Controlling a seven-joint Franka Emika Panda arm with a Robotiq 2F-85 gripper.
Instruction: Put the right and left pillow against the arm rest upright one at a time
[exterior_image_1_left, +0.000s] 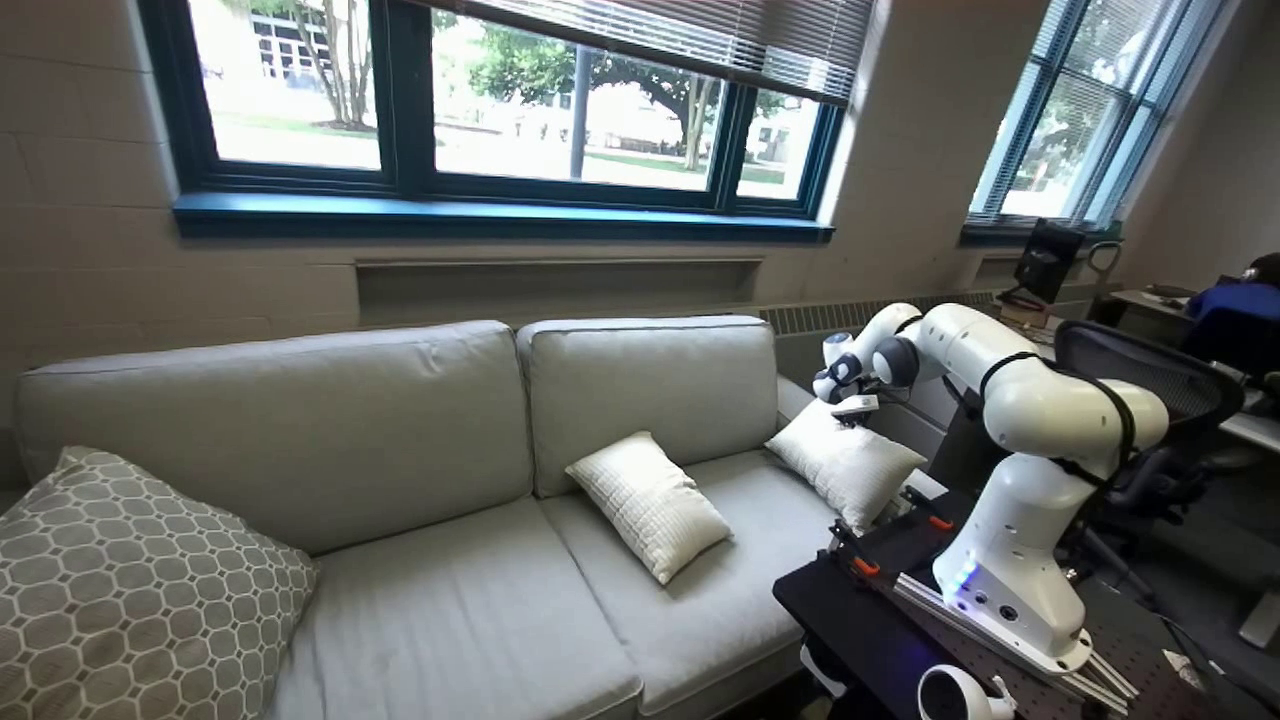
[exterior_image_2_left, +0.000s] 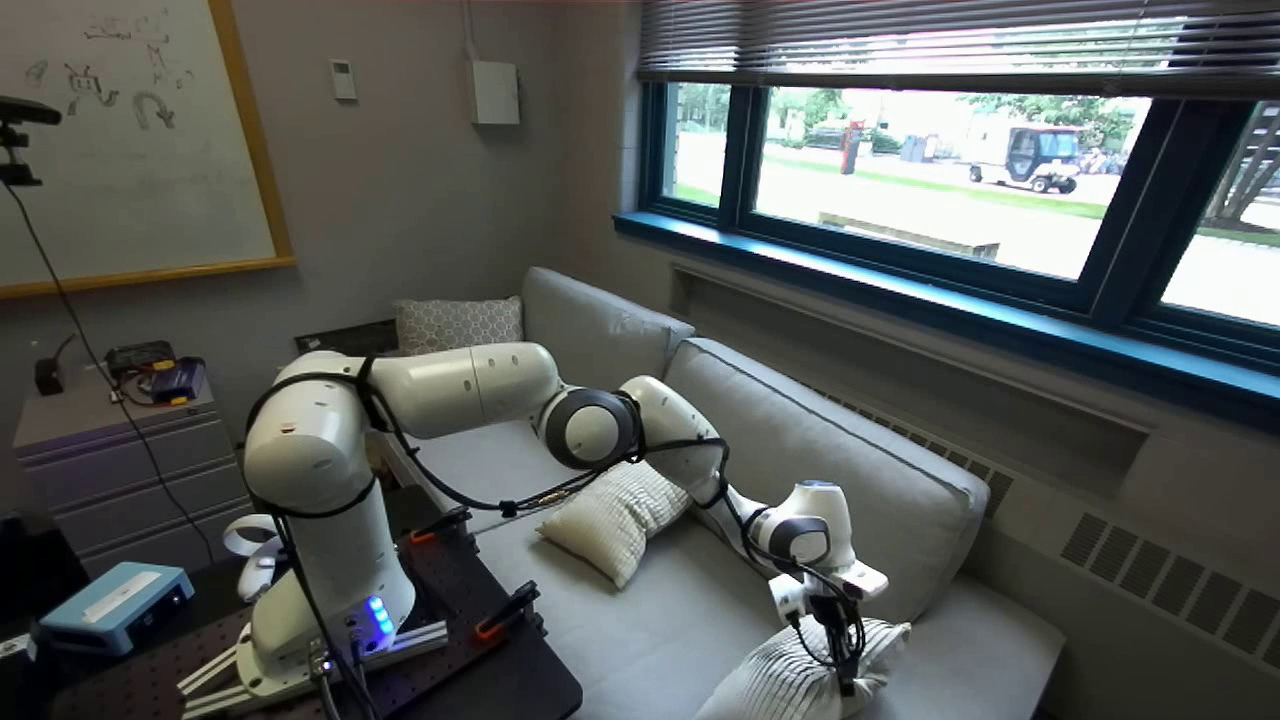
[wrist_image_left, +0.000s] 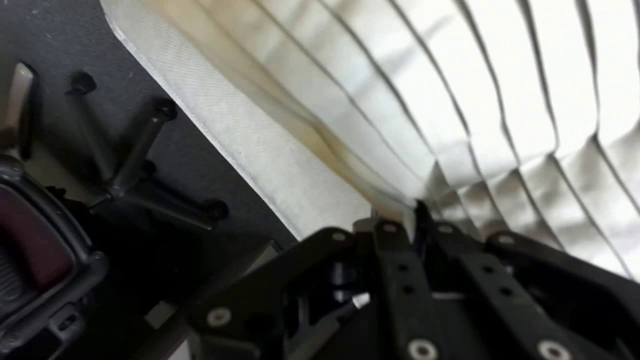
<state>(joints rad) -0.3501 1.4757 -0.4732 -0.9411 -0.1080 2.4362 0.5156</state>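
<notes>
I am judging myself to be roughly in the first half of this job, with neither pillow looking finished. In an exterior view, the pinched pillow (exterior_image_1_left: 845, 460) is leaning at a slant by the arm rest (exterior_image_1_left: 793, 401) of the sofa (exterior_image_1_left: 430, 620); it is not standing properly upright, and I am struggling to tell whether it is really touching that padding. The loose pillow (exterior_image_1_left: 652, 512) is lying farther along, well apart from the arm rest, so its whole turn is waiting. For the one in hand, I am reckoning that straightening it and letting go are remaining. My fingers (wrist_image_left: 395, 247) are standing nearly together, nipping a thin fold at the pinched pillow's edge; in the wrist view its pleats are running in to the tips, its body is spreading above and to the right, and the arm rest is showing as a pale strip on the left
</notes>
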